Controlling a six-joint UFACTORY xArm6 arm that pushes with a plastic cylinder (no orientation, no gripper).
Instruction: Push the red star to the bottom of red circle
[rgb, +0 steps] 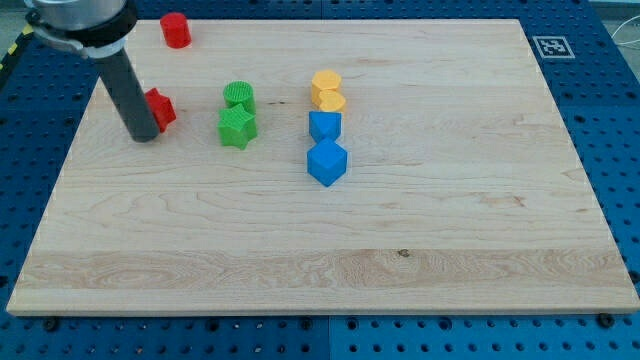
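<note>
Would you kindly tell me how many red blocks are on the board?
2. The red circle sits near the view's top left corner. The red star lies lower, partly hidden behind my tip on its left. No others show.

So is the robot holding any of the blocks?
No, nothing is held. I have only a rod; my tip sits against the left side of the red star, below the red circle.

The arm comes in from the view's top left corner — a grey collar, then a straight dark rod slanting slightly down and to the right. My tip (146, 137) rests low — on the board.
</note>
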